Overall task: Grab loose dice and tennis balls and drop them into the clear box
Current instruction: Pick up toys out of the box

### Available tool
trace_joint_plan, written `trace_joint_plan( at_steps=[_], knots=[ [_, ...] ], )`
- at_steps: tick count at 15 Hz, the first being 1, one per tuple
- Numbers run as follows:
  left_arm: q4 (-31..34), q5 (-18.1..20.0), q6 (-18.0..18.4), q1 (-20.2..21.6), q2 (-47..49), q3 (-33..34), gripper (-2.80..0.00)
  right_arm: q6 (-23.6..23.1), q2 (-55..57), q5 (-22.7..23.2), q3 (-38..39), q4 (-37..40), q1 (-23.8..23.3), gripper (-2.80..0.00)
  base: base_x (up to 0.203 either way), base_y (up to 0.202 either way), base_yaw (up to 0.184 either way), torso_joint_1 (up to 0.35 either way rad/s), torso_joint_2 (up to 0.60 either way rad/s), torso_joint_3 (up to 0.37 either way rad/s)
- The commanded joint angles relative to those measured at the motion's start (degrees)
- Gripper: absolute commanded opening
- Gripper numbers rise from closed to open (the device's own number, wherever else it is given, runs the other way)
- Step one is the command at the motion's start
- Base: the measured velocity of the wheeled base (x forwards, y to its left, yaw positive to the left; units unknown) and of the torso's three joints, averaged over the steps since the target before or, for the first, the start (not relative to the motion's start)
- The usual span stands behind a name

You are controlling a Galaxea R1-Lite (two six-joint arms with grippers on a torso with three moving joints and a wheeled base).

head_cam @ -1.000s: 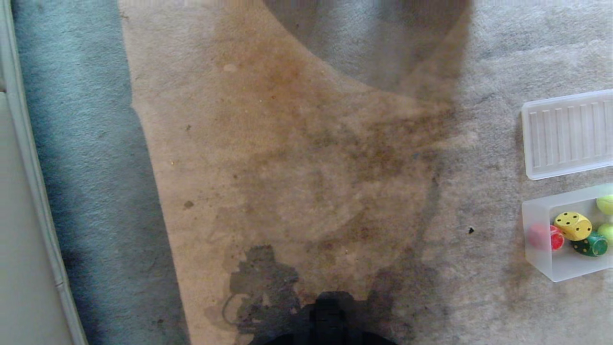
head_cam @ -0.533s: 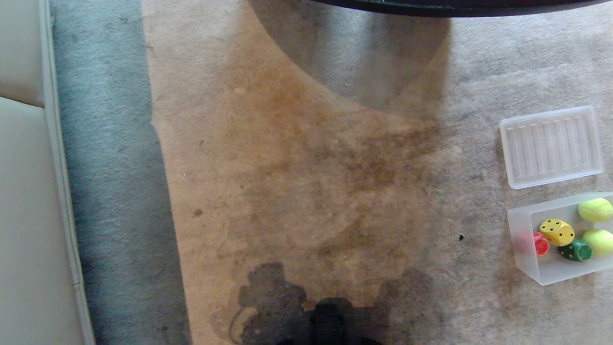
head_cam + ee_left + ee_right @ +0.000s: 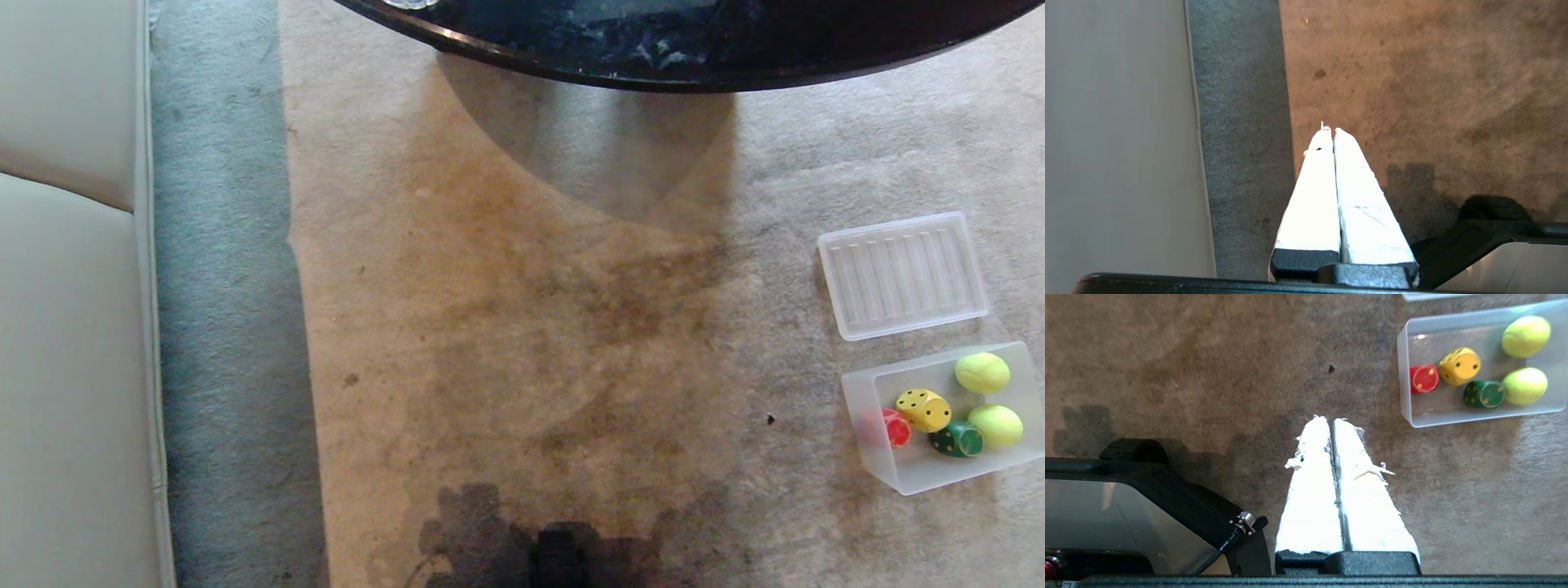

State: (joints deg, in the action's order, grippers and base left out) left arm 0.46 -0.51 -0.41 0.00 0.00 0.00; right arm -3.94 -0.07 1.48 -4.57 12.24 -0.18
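The clear box [image 3: 914, 480] sits on the carpet at the right edge of the head view. Inside it lie a yellow die [image 3: 923, 409], a red die [image 3: 896, 428], a dark green die [image 3: 957, 439] and two tennis balls [image 3: 982, 372] [image 3: 995, 425]. The right wrist view shows the same box [image 3: 1405, 400] with its dice [image 3: 1459, 366] and balls [image 3: 1526, 336]. My right gripper [image 3: 1330, 418] hangs shut and empty over bare carpet, short of the box. My left gripper [image 3: 1329, 130] is shut and empty too, near the sofa edge. Neither gripper shows in the head view.
A flat ribbed translucent lid [image 3: 902, 275] lies just beyond the box. A dark round table [image 3: 694, 49] spans the far side. A beige sofa [image 3: 65, 327] runs along the left. My base [image 3: 559, 563] shows at the near edge.
The head camera has moved: the whole scene shifted, the dark table and more of the sofa came into view, and box and lid now show in full. Nothing on the floor moved.
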Motion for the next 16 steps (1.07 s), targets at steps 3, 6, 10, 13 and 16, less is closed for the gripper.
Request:
trace_joint_plan(
  at_steps=[3,6,10,13,16],
  knots=[
    [-0.02,-0.02,-0.02,0.0,0.0,0.08,-2.8,-0.1,-0.01,0.02,0.0,0.07,0.01,-2.8,0.0,0.0,0.0,0.001,0.0,0.201],
    [-0.02,-0.02,-0.02,0.0,0.0,0.05,-2.8,-0.02,-0.01,0.02,0.0,0.07,0.01,-2.8,0.0,0.0,0.0,0.002,0.01,0.207],
    [-0.02,-0.02,-0.02,0.0,0.0,0.08,-2.8,-0.02,-0.01,0.02,0.0,0.07,0.01,-2.8,0.0,0.0,0.0,0.006,0.0,0.203],
    [-0.02,-0.02,-0.02,0.0,0.0,0.09,-2.8,-0.02,-0.01,0.02,0.0,0.07,0.01,-2.8,0.0,0.0,0.0,0.003,0.01,0.203],
    [-0.02,-0.02,-0.02,0.0,0.0,0.0,-2.8,-0.1,-0.01,0.02,0.0,0.07,0.01,-2.8,0.0,0.0,0.0,0.004,0.0,0.204]
  ],
)
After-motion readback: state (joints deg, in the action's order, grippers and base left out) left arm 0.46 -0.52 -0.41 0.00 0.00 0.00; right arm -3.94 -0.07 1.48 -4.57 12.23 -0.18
